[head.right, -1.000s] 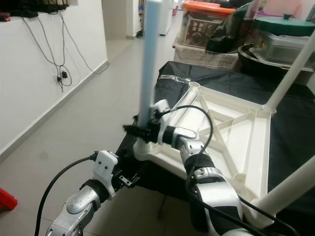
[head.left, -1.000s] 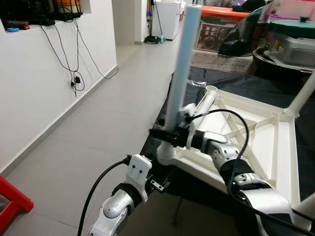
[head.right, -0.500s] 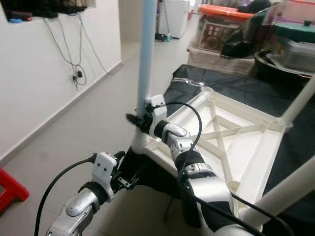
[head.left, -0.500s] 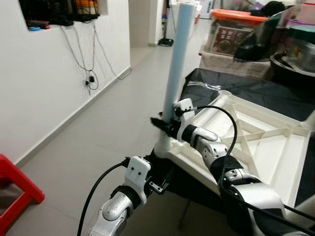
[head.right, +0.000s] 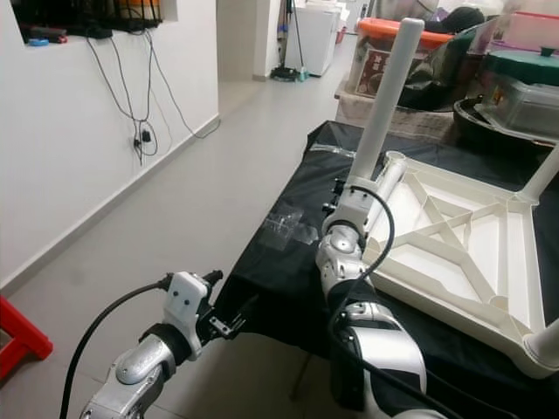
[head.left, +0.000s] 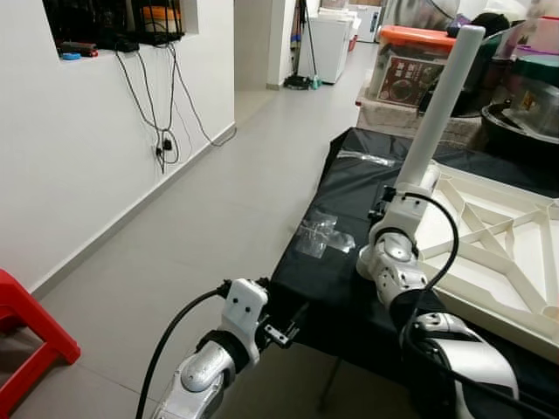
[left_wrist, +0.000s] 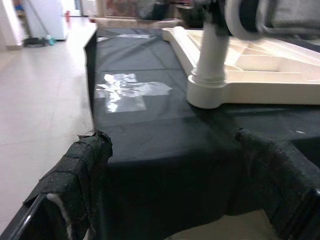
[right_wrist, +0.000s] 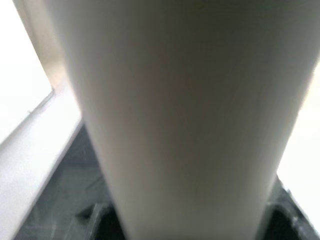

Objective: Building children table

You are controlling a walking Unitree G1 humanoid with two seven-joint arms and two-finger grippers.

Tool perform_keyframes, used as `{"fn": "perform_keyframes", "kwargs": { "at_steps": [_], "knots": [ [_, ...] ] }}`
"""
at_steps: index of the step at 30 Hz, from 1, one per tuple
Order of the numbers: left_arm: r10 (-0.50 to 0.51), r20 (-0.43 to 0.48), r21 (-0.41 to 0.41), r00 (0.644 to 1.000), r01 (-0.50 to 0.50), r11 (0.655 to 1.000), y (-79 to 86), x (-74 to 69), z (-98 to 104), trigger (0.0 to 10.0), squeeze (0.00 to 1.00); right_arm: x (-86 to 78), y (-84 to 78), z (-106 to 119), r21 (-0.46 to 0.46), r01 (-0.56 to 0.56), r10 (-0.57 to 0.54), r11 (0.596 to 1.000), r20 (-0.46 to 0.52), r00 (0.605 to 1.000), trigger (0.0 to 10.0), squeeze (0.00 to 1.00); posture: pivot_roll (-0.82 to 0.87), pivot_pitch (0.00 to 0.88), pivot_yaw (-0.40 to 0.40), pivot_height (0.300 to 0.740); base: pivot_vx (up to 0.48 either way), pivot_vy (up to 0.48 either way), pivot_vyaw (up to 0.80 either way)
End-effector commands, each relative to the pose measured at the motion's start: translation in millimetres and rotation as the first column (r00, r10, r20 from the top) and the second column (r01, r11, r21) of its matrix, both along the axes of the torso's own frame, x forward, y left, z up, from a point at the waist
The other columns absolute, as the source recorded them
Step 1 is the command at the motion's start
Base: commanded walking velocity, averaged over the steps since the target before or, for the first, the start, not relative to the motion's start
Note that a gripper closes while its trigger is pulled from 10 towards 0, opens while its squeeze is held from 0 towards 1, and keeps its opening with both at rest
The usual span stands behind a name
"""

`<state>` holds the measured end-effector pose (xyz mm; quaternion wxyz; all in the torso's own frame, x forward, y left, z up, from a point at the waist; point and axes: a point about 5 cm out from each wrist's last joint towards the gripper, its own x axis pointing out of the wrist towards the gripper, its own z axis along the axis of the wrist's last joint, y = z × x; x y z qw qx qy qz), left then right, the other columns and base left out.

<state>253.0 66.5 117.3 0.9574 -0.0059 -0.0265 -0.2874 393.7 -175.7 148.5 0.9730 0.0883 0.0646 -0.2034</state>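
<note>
A white children's table (head.left: 493, 253) lies upside down on a black-covered tabletop (head.left: 332, 288). One white leg (head.left: 437, 105) stands in its near-left corner socket (left_wrist: 212, 90), leaning slightly to the right. My right gripper (head.left: 393, 194) sits low on that leg, shut on it; in the right wrist view the leg (right_wrist: 175, 110) lies very close between dark fingers (right_wrist: 100, 220). My left gripper (head.left: 293, 321) hovers open just off the cloth's front edge, holding nothing, its fingers (left_wrist: 92, 150) wide apart. Two more legs (head.right: 546, 175) stand at the table's right corners.
Strips of clear tape lie on the cloth left of the table. A red stool (head.left: 26, 323) stands on the floor at the left. A white wall with hanging cables (head.left: 166, 122) runs along the left. Boxes and pots (head.left: 410, 61) crowd behind the tabletop.
The view has shifted. The table's near-left corner, which overhung the cloth's edge, now rests further in on the cloth to the right, with my right gripper still on the leg.
</note>
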Motion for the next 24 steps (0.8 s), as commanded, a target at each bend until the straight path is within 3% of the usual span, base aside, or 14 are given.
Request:
{"fn": "perform_keyframes", "kwargs": {
  "at_steps": [1,2,4,5,12,13,17,18,19,20,21,22,23,24],
  "knots": [
    [-0.006,-0.011,0.01,1.0,0.006,1.0,-1.0,0.3,-3.3,10.0,0.0,-4.8,4.0,-16.3,0.045,-0.031,0.033,0.999,-0.048,0.998,10.0,0.78,0.08,0.0,-0.082,0.74,0.0,0.0,0.0],
    [-0.006,-0.011,0.01,1.0,0.006,1.0,-1.0,0.3,-3.3,10.0,0.0,-4.8,4.0,-16.3,0.045,-0.031,0.033,0.999,-0.048,0.998,10.0,0.78,0.08,0.0,-0.082,0.74,0.0,0.0,0.0],
    [-0.005,-0.01,0.009,1.0,0.005,1.0,-0.7,0.8,-3.1,10.0,0.0,-2.2,10.4,-10.8,0.047,-0.085,0.085,0.995,0.001,0.996,10.0,1.0,0.07,0.0,-0.081,0.74,0.0,0.0,0.0],
    [-0.005,-0.01,0.009,1.0,0.005,1.0,-0.5,1.1,-2.9,10.0,0.0,0.8,10.5,-0.9,0.026,-0.126,0.124,0.992,0.068,0.99,10.0,0.0,0.07,0.0,-0.083,0.74,0.0,0.0,0.0],
    [-0.006,-0.008,0.009,1.0,0.006,1.0,-0.3,1.3,-2.6,10.0,0.0,7.7,7.6,30.5,-0.025,-0.224,0.223,0.974,0.25,0.942,10.0,0.0,0.07,0.0,-0.082,0.74,0.0,0.0,0.0],
    [-0.006,-0.005,0.009,1.0,0.006,1.0,-0.3,1.4,-2.0,10.0,0.0,10.6,5.2,43.9,-0.069,-0.385,0.387,0.92,0.304,0.871,10.0,0.0,0.08,0.0,-0.088,0.74,0.0,0.0,0.0],
    [-0.005,-0.004,0.009,1.0,0.005,1.0,-0.3,1.4,-1.8,10.0,0.0,11.1,4.8,47.2,-0.075,-0.444,0.444,0.893,0.314,0.839,10.0,0.0,0.08,0.0,-0.088,0.74,0.0,0.0,0.0],
    [-0.006,-0.004,0.009,1.0,0.006,1.0,-0.3,1.4,-1.6,10.0,0.0,9.0,16.8,44.2,-0.088,-0.664,0.659,0.742,0.276,0.7,10.0,0.0,0.07,0.0,-0.081,0.74,0.0,0.0,0.0],
    [-0.006,-0.004,0.009,1.0,0.006,1.0,-0.3,1.4,-1.6,10.0,0.0,9.0,16.8,44.2,-0.088,-0.664,0.659,0.742,0.276,0.7,10.0,0.0,0.07,0.0,-0.081,0.74,0.0,0.0,0.0],
    [-0.009,-0.005,0.009,1.0,0.009,1.0,-0.4,1.3,-1.5,10.0,0.0,-1.1,34.6,36.2,-0.087,-0.891,0.882,0.446,0.21,0.421,10.0,0.0,0.07,0.0,-0.083,0.74,0.0,0.0,0.0],
    [-0.009,-0.005,0.009,1.0,0.009,1.0,-0.4,1.3,-1.5,10.0,0.0,-1.1,34.6,36.2,-0.087,-0.891,0.882,0.446,0.21,0.421,10.0,0.0,0.07,0.0,-0.083,0.74,0.0,0.0,0.0],
    [-0.009,-0.005,0.009,1.0,0.009,1.0,-0.4,1.1,-1.5,10.0,0.0,-8.6,43.1,29.1,-0.084,-0.955,0.951,0.284,0.155,0.269,10.0,0.0,0.08,0.0,-0.081,0.74,0.0,0.0,0.0],
    [-0.009,-0.005,0.009,1.0,0.009,1.0,-0.4,1.1,-1.5,10.0,0.0,-8.6,43.1,29.1,-0.084,-0.955,0.951,0.284,0.155,0.269,10.0,0.0,0.08,0.0,-0.081,0.74,0.0,0.0,0.0],
    [-0.009,-0.003,0.01,1.0,0.009,1.0,-0.4,1.2,-1.2,10.0,0.0,-13.6,49.7,23.0,-0.088,-0.98,0.98,0.181,0.105,0.171,10.0,0.0,0.08,0.0,-0.085,0.74,0.0,0.0,0.0]
  ]
}}
